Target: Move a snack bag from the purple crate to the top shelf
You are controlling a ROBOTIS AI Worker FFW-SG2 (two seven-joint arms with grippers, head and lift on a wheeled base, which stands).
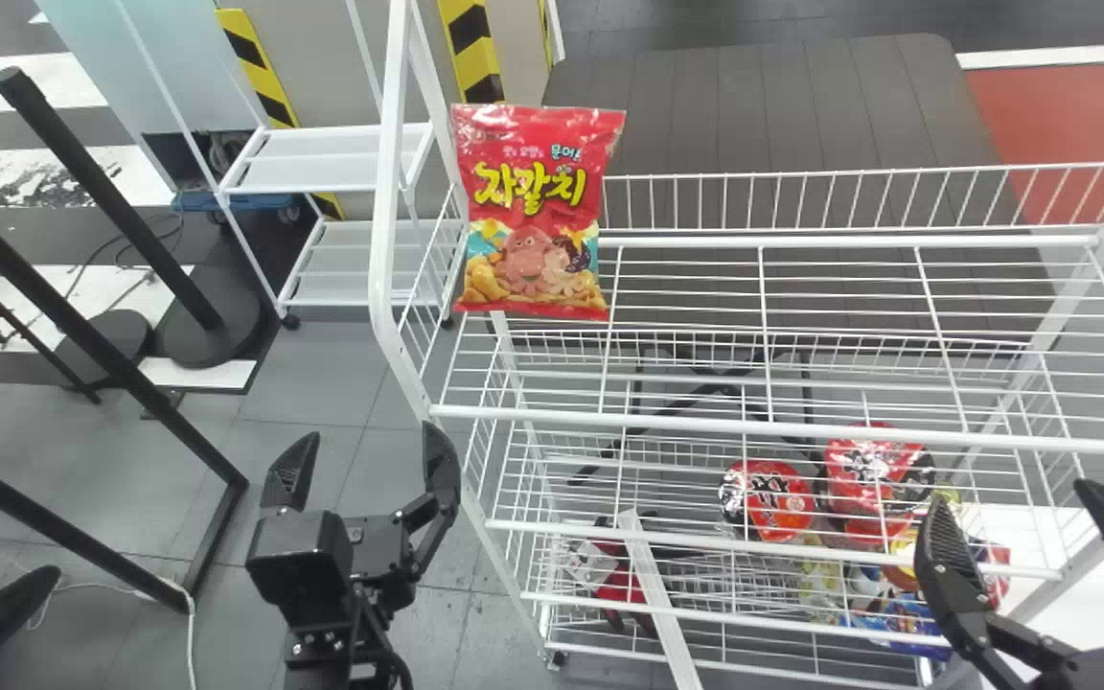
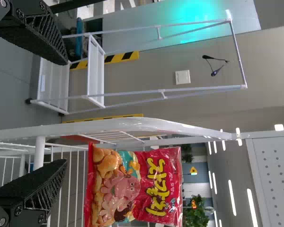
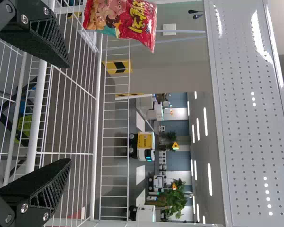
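A red snack bag stands upright at the left end of the white wire rack's top shelf. My left gripper is open, left of the rack and lower in the head view than the bag. The right gripper stands open by the rack's right front. In the left wrist view, the snack bag is beyond my open left gripper, apart from it. The right wrist view has the bag farther off, with nothing between the fingers of the open right gripper.
Lower rack shelves hold red round packs and several other snacks. A white upright post rises at the rack's left side. Black metal frame legs stand on the far left. A perforated panel shows in the right wrist view.
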